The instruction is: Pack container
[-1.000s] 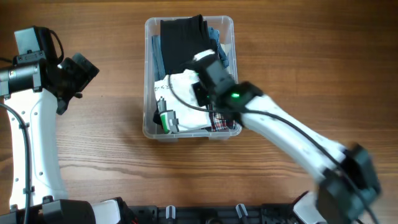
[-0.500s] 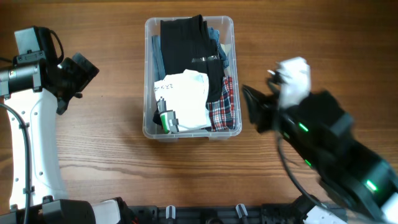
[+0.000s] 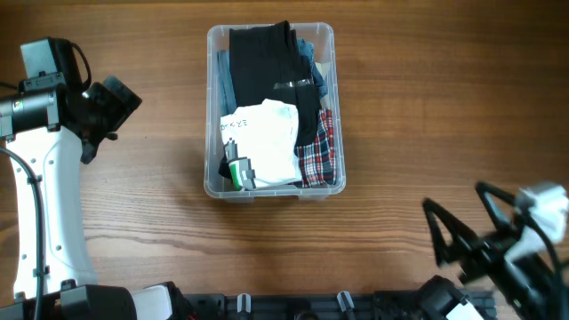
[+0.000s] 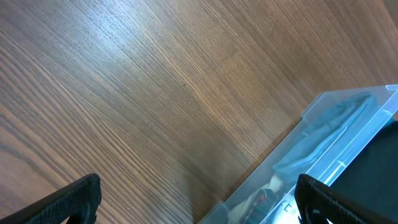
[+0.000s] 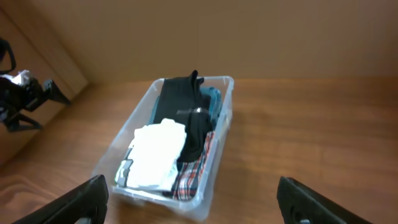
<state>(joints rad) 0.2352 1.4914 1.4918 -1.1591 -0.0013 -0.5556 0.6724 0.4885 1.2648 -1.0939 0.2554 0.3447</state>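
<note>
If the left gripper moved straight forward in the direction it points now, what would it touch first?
Most likely the wooden table. In the left wrist view the left gripper faces wood, and the container lies off to one side. Depth is unclear, so one finger might reach the container's wall.

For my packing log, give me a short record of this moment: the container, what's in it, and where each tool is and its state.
container: clear rectangular plastic tub, upright on the wooden table
contents: black folded garment, white folded cloth, red plaid fabric, blue fabric, small green-and-grey item
left tool: open, empty, left of the tub, apart from it
right tool: open, empty, near the table's front right, apart from the tub
</note>
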